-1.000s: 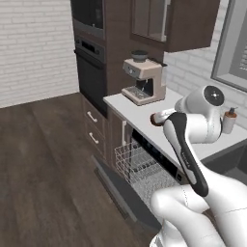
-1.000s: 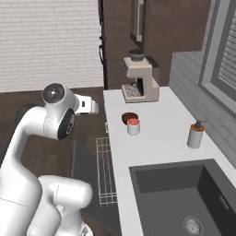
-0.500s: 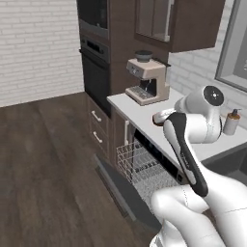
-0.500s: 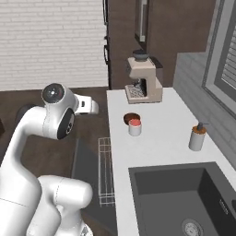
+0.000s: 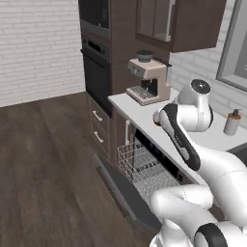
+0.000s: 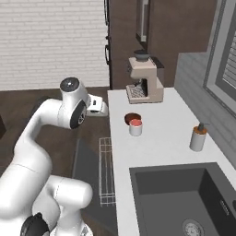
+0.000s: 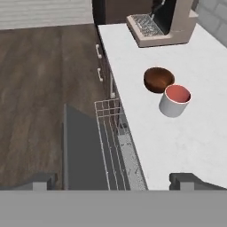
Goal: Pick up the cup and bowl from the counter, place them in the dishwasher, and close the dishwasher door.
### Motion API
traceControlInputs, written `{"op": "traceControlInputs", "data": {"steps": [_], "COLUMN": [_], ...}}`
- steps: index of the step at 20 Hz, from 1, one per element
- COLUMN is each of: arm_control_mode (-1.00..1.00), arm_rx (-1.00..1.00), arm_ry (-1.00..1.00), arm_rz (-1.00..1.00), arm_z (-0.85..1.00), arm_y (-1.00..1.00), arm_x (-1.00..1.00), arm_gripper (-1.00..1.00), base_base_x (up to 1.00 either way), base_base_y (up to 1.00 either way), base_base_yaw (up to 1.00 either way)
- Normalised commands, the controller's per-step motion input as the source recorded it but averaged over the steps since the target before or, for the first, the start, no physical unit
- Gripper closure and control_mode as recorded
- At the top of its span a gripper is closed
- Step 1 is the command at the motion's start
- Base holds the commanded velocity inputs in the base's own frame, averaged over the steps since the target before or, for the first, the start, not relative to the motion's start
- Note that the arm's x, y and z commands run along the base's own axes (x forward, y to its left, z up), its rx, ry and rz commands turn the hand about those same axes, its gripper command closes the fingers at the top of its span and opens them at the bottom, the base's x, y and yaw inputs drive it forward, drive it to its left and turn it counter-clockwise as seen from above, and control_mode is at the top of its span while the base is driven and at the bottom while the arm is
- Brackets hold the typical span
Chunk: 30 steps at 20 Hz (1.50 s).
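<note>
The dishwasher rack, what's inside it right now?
The pulled-out wire rack looks bare; cup and bowl sit on the counter. The rack's far part, under the counter, is hidden.

desk [image 7: 190, 133]: smooth, pale, matt, stone-like under my camera.
bowl [image 7: 157, 79]: reddish-brown, wood-like, faint sheen.
cup [image 7: 174, 101]: plain white outside, red inside, smooth like glazed ceramic.
rack [image 7: 111, 133]: thin white-grey metal wire.
dishwasher door [image 7: 82, 150]: flat, dark grey, matt.
floor [image 7: 40, 80]: dark wood planks, visible grain.
coffee machine [image 6: 145, 80]: beige casing, smooth.
my arm [image 6: 55, 115]: glossy white shell.
</note>
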Motion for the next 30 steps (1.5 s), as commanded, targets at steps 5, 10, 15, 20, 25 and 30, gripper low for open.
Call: {"op": "traceControlInputs", "data": {"steps": [5,10,15,20,25,30], "arm_control_mode": [-1.00,-1.00,-1.00,-1.00,-1.00,-1.00], "arm_rx": [-0.03,-0.05,-0.01,0.00,0.00,0.00], "arm_ry": [0.28,0.03,0.00,0.00,0.01,0.00], "arm_rz": [-0.15,-0.05,0.00,0.00,0.00,0.00], "arm_z": [-0.39,-0.47,-0.42,-0.37,-0.31,-0.17], "arm_y": [-0.11,-0.31,-0.51,-0.67,-0.57,-0.32], "arm_x": [0.73,0.48,0.34,0.29,0.37,0.53], "arm_gripper": [-1.00,-1.00,-1.00,-1.00,-1.00,-1.00], "base_base_x": [0.00,0.00,0.00,0.00,0.00,0.00], "base_base_y": [0.00,0.00,0.00,0.00,0.00,0.00], "base_base_yaw": [0.00,0.00,0.00,0.00,0.00,0.00]}}
